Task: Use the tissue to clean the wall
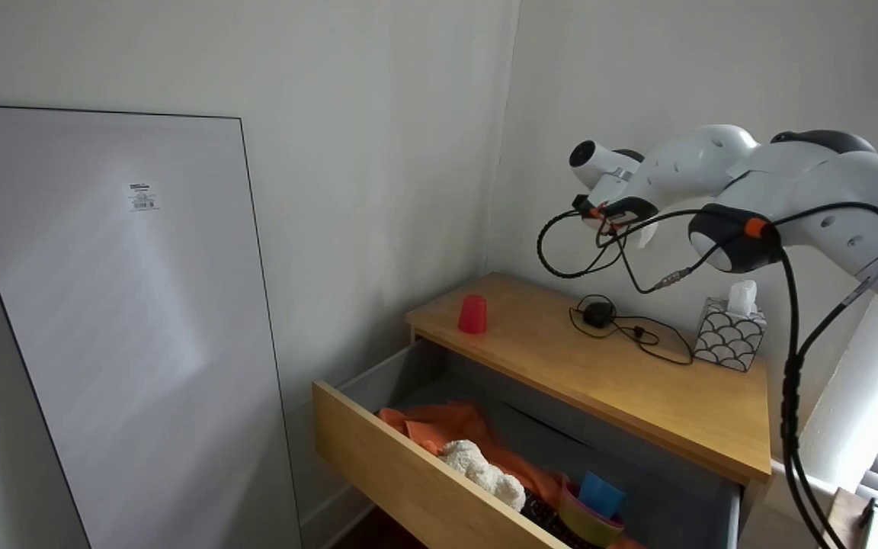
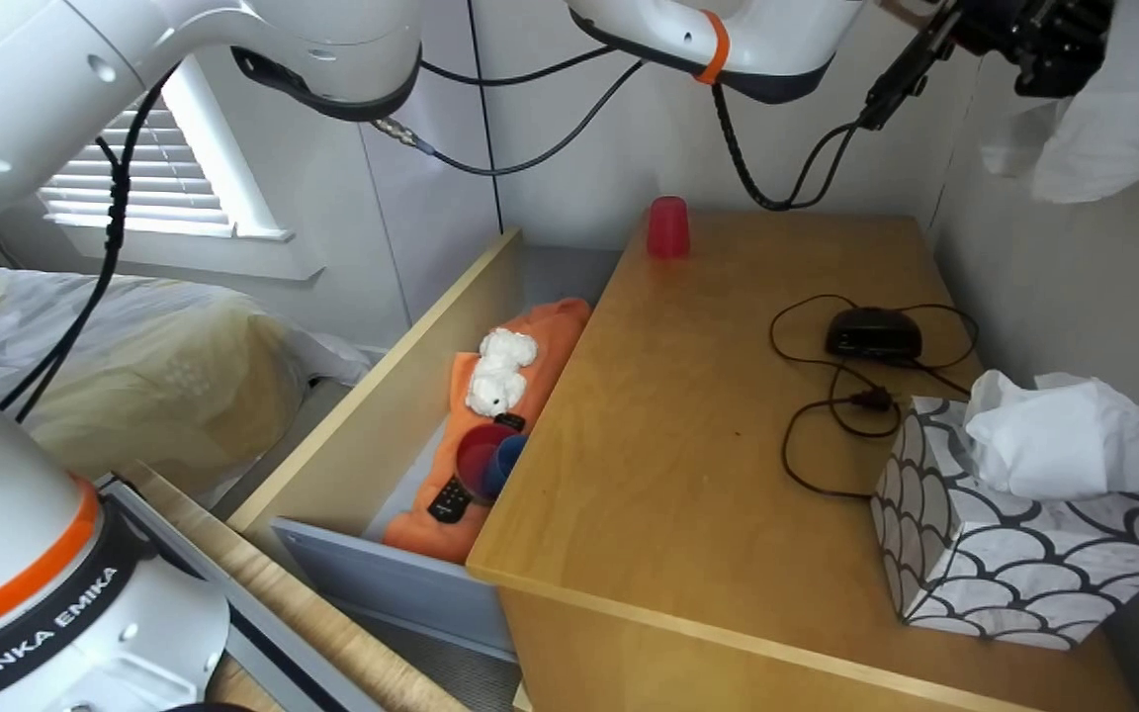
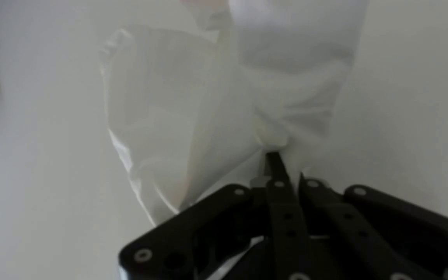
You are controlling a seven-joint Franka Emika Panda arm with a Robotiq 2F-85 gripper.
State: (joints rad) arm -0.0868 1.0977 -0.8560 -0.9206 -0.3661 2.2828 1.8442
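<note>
Tissue (image 3: 161, 97): pinched in the gripper (image 3: 288, 167). In the wrist view the gripper enters from 5 o'clock. Its fingers (image 3: 281, 198) are brought together with hardly any gap, the tissue caught at their tips and fanning out from 9 o'clock round to 1 o'clock of the grip point.

In an exterior view the tissue hangs crumpled at 2 o'clock from the view centre, above the level of the dresser (image 2: 629, 475) and in front of the wall (image 2: 1084, 277). Contact between tissue and wall cannot be determined.

Dresser top, same view, taking the black device (image 2: 874, 336) as hub: the tissue box (image 2: 1034, 583), with a white sheet (image 2: 1054, 435) standing out of it, sits at 5 o'clock; the red cup (image 2: 668, 227) stands at 10 o'clock, near the edge. The drawer (image 2: 392, 583) is open on the dresser's 9 o'clock side; inside, the white plush toy (image 2: 502, 371) rests on the orange cloth (image 2: 560, 331).

In an exterior view the large panel (image 1: 119, 343), bearing a small label (image 1: 143, 197), stands at 9 o'clock. The arm (image 1: 713, 164) extends in from 3 o'clock.
</note>
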